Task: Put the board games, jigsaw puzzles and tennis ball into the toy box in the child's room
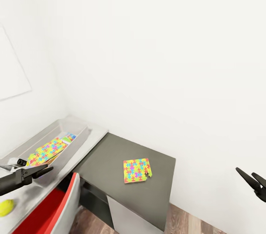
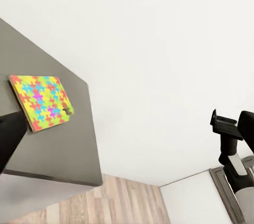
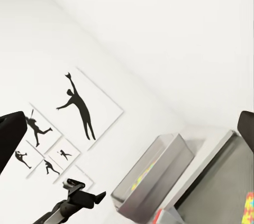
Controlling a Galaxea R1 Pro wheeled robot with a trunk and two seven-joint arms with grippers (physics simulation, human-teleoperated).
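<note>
A colourful jigsaw puzzle [image 1: 136,170] lies flat on a dark grey cabinet top [image 1: 111,152]; the left wrist view shows that puzzle [image 2: 41,102] too. To its left the long grey toy box [image 1: 75,145] holds another jigsaw puzzle [image 1: 46,151] with something colourful under it. A yellow-green tennis ball [image 1: 5,207] rests on the pale table near the lower left edge. My left gripper [image 1: 46,170] hovers open and empty at the toy box's near end. My right gripper [image 1: 244,171] hangs open and empty in the air far to the right. No board game is clearly visible.
White walls close in behind the cabinet and table. A red and grey chair [image 1: 55,204] stands by the table's near side. Wooden floor [image 1: 192,223] shows at the lower right. Framed silhouette pictures [image 3: 79,110] hang on the wall above the toy box [image 3: 153,173].
</note>
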